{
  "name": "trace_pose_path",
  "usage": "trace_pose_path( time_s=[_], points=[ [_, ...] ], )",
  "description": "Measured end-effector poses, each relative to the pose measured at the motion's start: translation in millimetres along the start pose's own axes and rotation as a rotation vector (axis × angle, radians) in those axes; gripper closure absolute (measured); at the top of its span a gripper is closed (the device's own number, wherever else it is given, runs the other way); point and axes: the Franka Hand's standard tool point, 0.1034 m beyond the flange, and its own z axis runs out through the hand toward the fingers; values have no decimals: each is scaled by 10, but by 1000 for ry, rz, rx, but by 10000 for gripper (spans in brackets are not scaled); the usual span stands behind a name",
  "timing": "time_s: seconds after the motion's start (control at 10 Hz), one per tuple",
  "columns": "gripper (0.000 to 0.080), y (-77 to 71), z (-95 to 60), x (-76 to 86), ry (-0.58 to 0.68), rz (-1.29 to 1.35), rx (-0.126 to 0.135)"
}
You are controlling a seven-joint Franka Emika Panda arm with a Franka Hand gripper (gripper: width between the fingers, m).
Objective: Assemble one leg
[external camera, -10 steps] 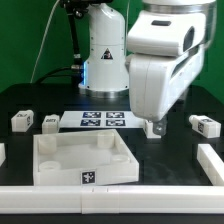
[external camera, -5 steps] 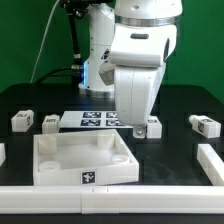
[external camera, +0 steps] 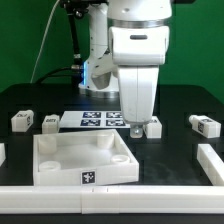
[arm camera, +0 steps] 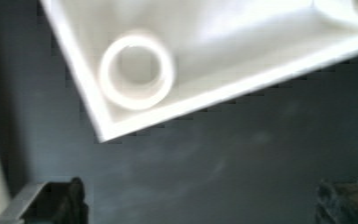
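Note:
Several small white legs with tags lie on the black table: two at the exterior view's left (external camera: 22,120) (external camera: 49,123), one mid-table (external camera: 153,127), one at the right (external camera: 205,124). My gripper (external camera: 136,127) hangs low over the table just left of the mid-table leg in the exterior view, to the right of the white tray (external camera: 60,160). In the wrist view my gripper (arm camera: 202,205) is open, with only dark table between its fingertips (arm camera: 55,200). A tray corner (arm camera: 247,60) with a round hole (arm camera: 135,72) shows there. No leg shows in the wrist view.
The marker board (external camera: 95,120) lies behind the tray, left of my gripper in the exterior view. White rails run along the table's front (external camera: 110,198), right (external camera: 212,160) and left (external camera: 2,152). The robot base (external camera: 100,60) stands at the back.
The arm has swung toward the exterior view's left and turned upright. The mid-table leg now shows partly at the gripper's right side in the exterior view.

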Motion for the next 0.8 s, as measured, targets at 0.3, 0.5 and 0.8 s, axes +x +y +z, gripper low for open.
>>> trace_pose_path(
  time_s=[0.3, 0.5, 0.8],
  points=[
    [149, -223, 113, -268, -36, -233, 15],
    [149, -252, 135, -361, -35, -202, 21],
    [149, -257, 145, -365, -35, -201, 23]
  ],
)
